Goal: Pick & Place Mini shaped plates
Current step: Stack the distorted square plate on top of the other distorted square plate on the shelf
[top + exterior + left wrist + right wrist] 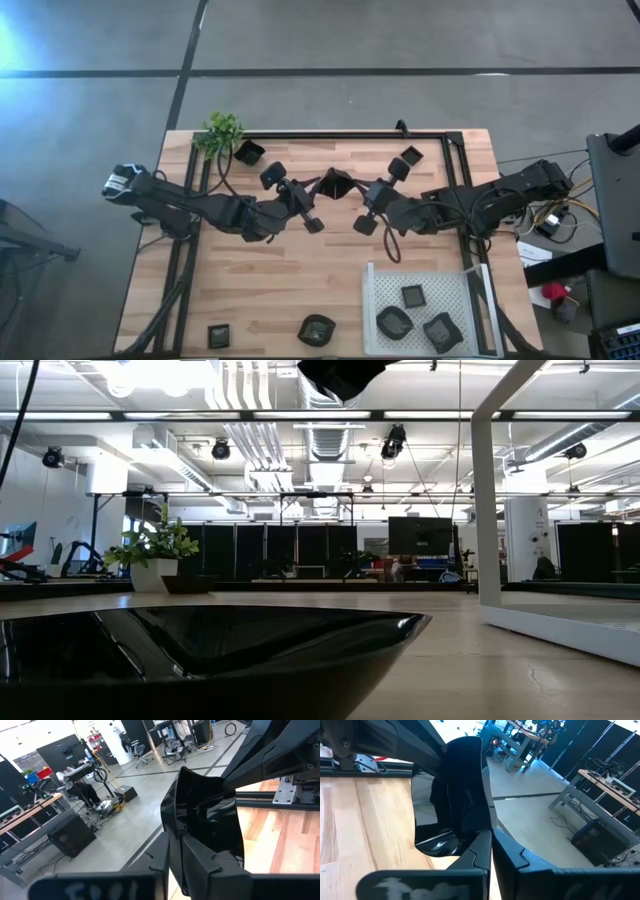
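Observation:
One black mini plate (pixel 336 183) hangs in the air over the table's middle, between my two grippers. My left gripper (pixel 318 187) comes from the left and my right gripper (pixel 358 190) from the right, and the right one is shut on it while the left one is letting go. It stands on edge in the left wrist view (pixel 205 815) and the right wrist view (pixel 455 800). Two more plates lie flat near the near edge (pixel 218 335) (pixel 316 330). Three lie in the white tray (pixel 470 300). A wide black dish (pixel 200 655) fills the low view's foreground. My left gripper (pixel 176 842) is letting go of the plate's rim on the edge nearest it (pixel 182 827), coming level from the table's left. The plate is lifted clear and stands on edge. My right gripper (pixel 490 837) pinches the opposite rim (pixel 482 817) between its two fingers, coming level from the table's right. The plate is clear of the table and upright, its hollow face (pixel 432 795) turned to one side.
A small green plant (pixel 222 130) stands at the far left corner, with a black dish (pixel 248 152) beside it and another (pixel 410 155) at the far edge. A black frame rail (pixel 330 135) runs along the far side. Bare wood lies between the arms and the near edge.

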`<state>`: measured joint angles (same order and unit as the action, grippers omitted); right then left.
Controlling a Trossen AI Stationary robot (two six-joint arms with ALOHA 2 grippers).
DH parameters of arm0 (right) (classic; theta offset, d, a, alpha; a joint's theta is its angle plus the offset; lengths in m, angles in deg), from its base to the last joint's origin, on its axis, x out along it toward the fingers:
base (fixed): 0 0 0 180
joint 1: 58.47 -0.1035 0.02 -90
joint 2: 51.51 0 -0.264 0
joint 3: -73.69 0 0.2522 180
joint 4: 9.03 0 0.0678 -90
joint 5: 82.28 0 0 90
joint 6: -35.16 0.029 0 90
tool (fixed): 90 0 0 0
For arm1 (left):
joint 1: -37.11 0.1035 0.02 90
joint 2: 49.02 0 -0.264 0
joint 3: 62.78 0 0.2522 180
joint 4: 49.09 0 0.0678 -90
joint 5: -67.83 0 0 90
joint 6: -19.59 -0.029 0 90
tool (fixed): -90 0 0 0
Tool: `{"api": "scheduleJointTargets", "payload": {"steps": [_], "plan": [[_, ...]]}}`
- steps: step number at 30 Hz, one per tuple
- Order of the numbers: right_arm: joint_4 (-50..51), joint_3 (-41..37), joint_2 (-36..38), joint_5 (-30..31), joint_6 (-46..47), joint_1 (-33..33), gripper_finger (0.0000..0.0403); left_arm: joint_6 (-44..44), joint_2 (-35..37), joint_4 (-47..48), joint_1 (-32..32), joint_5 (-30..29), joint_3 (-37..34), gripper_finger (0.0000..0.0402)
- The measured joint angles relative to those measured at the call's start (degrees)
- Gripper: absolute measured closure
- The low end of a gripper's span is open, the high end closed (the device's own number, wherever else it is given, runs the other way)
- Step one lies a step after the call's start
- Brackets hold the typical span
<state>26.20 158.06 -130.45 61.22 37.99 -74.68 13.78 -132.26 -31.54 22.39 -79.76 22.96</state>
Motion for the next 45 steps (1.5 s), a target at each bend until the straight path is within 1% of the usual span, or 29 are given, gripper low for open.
{"api": "scheduleJointTargets", "payload": {"steps": [8,12,16,26,30,32,35,39,42,45], "plan": [[0.02,0.0,0.0,0.02,0.15,0.0,0.0394,0.06,0.0,0.02,-0.12,-0.04,0.01,0.031],[0.04,0.0,0.0,0.4,0.16,0.04,0.0394,0.08,0.0,0.02,-0.61,0.16,0.01,0.0296],[0.13,0.0,-0.02,0.46,0.15,0.37,0.0394,1.23,-0.02,0.09,-1.29,2.67,0.25,0.0292],[0.84,0.0,0.28,0.52,-0.05,2.08,0.0394,1.77,-0.02,0.09,-3.13,2.84,1.39,0.0291],[1.26,0.0,2.4,0.45,0.43,2.16,0.0394,1.56,-0.02,0.1,-3.95,2.75,2.02,0.0291],[3.35,0.31,4.17,-0.22,2.25,2.13,0.0394,1.54,0.07,0.17,-4.37,2.52,2.31,0.0291],[11.42,2.34,6.68,-4.57,7.64,2.14,0.0394,1.48,0.53,0.21,-4.95,2.4,2.68,0.0291],[26.62,6.63,8.81,-11.91,16.18,2.12,0.0394,1.45,1.68,0.39,-5.11,2.16,2.78,0.0291],[36.72,9.47,9.53,-20.42,20.92,2.12,0.0394,1.02,2.42,1.17,-5.11,2.02,2.78,0.0291],[44.62,10.81,9.66,-31.97,24.14,2.12,0.0394,0.01,2.93,1.44,-5.11,1.92,2.78,0.0291]]}}
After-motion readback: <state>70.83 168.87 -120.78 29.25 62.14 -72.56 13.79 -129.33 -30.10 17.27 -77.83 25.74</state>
